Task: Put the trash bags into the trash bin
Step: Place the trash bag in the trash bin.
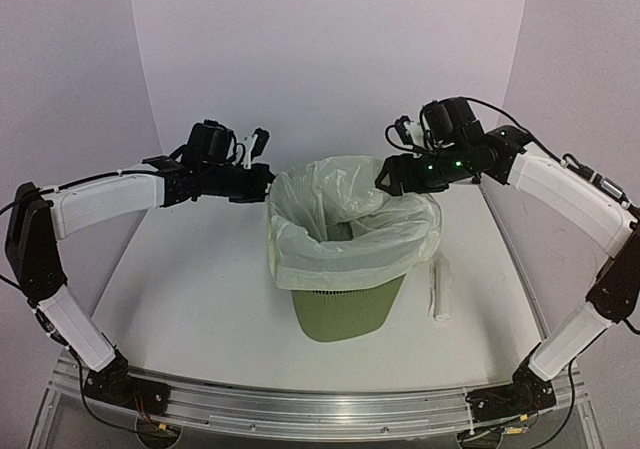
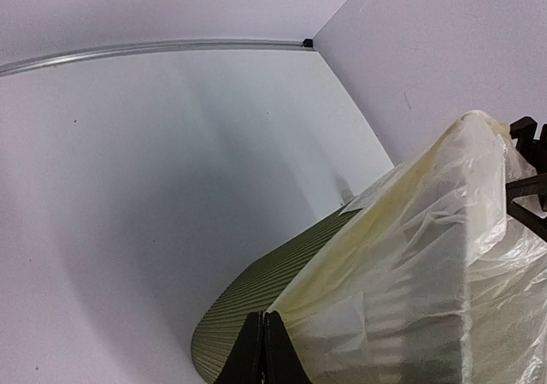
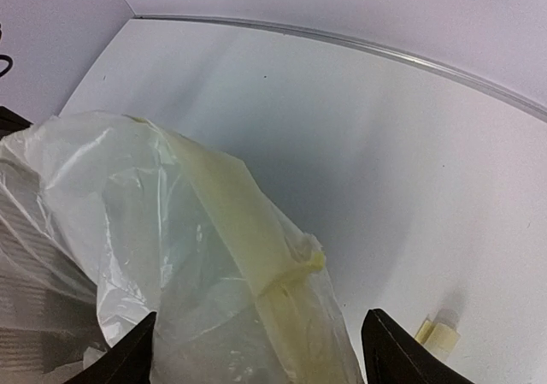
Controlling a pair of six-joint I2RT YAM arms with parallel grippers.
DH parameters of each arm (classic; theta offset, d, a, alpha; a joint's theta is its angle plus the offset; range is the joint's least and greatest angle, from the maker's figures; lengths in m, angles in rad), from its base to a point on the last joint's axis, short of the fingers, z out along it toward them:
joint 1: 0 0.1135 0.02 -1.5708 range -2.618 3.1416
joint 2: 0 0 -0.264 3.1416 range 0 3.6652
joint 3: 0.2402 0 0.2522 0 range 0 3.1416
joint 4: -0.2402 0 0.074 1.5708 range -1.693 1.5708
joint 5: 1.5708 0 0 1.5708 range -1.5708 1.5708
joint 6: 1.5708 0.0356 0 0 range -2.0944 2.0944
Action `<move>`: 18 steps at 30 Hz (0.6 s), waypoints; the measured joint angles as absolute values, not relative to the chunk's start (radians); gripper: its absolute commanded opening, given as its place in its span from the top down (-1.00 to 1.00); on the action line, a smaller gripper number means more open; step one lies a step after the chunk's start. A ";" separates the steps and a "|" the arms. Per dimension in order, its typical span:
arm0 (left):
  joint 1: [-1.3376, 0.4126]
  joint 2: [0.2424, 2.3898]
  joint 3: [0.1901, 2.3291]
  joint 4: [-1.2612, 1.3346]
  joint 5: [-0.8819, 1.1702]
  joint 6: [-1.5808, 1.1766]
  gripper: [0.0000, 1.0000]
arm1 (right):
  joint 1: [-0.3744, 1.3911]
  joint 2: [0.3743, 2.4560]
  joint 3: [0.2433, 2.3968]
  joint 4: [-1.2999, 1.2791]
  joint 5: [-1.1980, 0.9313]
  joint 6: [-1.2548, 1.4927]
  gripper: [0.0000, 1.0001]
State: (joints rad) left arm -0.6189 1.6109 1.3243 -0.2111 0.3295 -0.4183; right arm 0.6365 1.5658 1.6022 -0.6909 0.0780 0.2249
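Observation:
The olive-green slatted trash bin [image 1: 345,311] stands in the middle of the table. The pale translucent trash bag [image 1: 345,219] sits in it, its mouth open and folded down over the rim. My left gripper [image 1: 268,180] is at the bag's left rim. In the left wrist view its fingers [image 2: 263,317] are pressed together on the bag's edge [image 2: 410,264], beside the bin's wall [image 2: 256,286]. My right gripper [image 1: 384,181] is at the back right rim. In the right wrist view it is wide open [image 3: 261,316], with the bag's film [image 3: 154,221] between the fingers.
A small folded roll of pale bags [image 1: 441,289] lies on the table right of the bin and also shows in the right wrist view [image 3: 436,333]. White walls close the table at the back and both sides. The arm bases sit on a metal rail [image 1: 320,409] at the near edge.

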 measured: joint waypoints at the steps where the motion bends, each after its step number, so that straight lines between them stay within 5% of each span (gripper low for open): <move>1: -0.619 1.611 1.307 -0.204 0.330 -0.419 1.00 | 0.636 1.564 1.589 -0.687 0.075 0.230 -0.50; 13: -0.619 1.610 1.130 -0.086 0.337 -0.419 0.99 | 0.636 1.513 1.516 -0.634 0.053 0.263 -0.50; 14: -0.619 1.610 1.124 -0.075 0.336 -0.418 0.90 | 0.636 1.513 1.516 -0.633 0.052 0.263 -0.50; 15: -0.619 1.610 1.118 -0.066 0.335 -0.418 0.70 | 0.636 1.513 1.516 -0.631 0.051 0.263 -0.51; 16: -0.619 1.610 1.115 -0.061 0.332 -0.419 0.30 | 0.636 1.513 1.516 -0.629 0.050 0.262 -0.51; 18: -0.619 1.610 1.115 -0.060 0.315 -0.417 0.01 | 0.636 1.513 1.516 -0.628 0.046 0.259 -0.52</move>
State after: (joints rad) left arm -0.6186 1.6104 1.1149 -0.0601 0.3151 -0.4168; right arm 0.6365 1.5128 1.5162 -0.6285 0.0461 0.2589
